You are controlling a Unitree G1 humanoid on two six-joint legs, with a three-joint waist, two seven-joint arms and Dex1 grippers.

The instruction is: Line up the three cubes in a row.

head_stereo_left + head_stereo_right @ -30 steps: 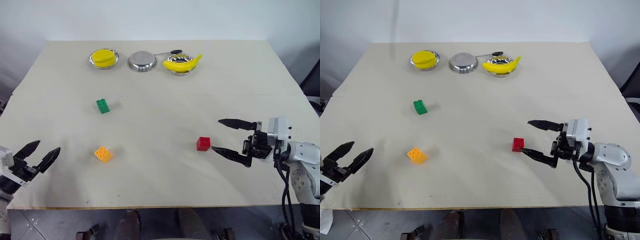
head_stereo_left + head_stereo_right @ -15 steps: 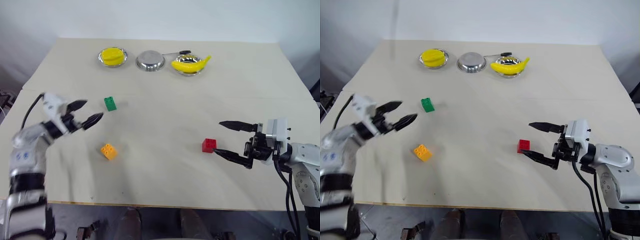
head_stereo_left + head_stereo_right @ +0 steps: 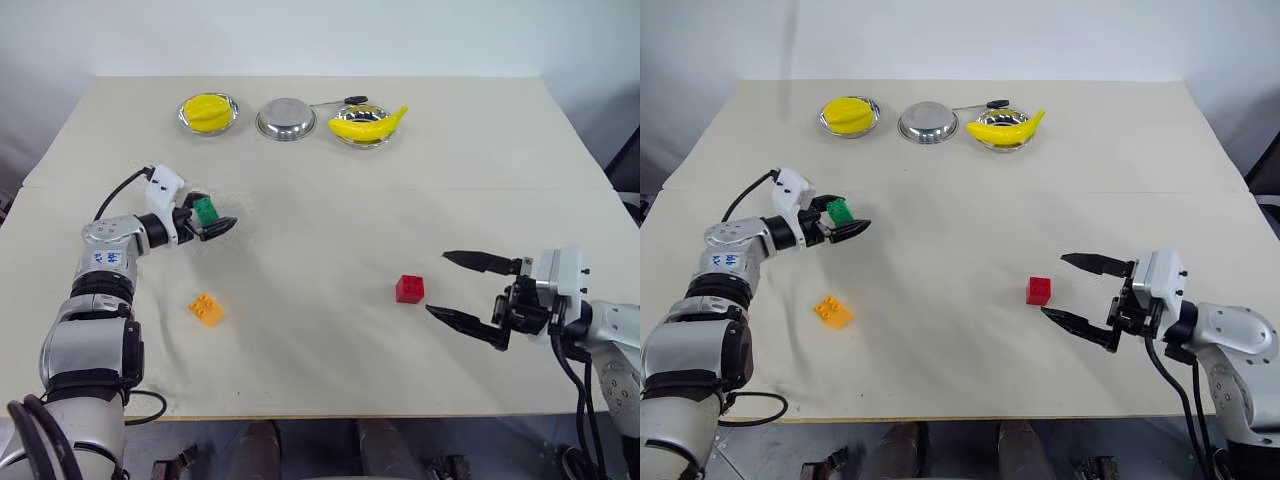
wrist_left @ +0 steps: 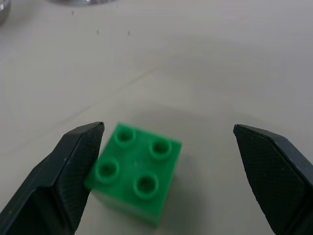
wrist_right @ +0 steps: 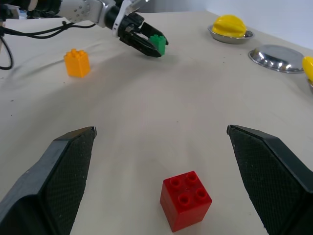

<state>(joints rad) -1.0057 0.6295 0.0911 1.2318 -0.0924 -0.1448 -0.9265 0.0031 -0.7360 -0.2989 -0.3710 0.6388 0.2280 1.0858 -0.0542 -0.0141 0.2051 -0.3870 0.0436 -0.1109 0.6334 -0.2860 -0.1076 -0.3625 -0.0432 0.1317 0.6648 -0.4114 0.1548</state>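
A robotics test lab, by the look of it: a bare cream cloth-covered bench (image 3: 420,180) against a plain white wall (image 3: 320,35), carrying small round steel bowls (image 3: 285,119) and studded plastic toy bricks (image 3: 408,289).

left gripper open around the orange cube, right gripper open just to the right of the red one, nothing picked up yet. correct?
One thing is off: the left gripper is open around the green cube, not the orange cube, which sits untouched nearer the table's front edge. The left wrist view shows it plainly. The rest holds: the right gripper is open just to the right of the red cube, nothing lifted.
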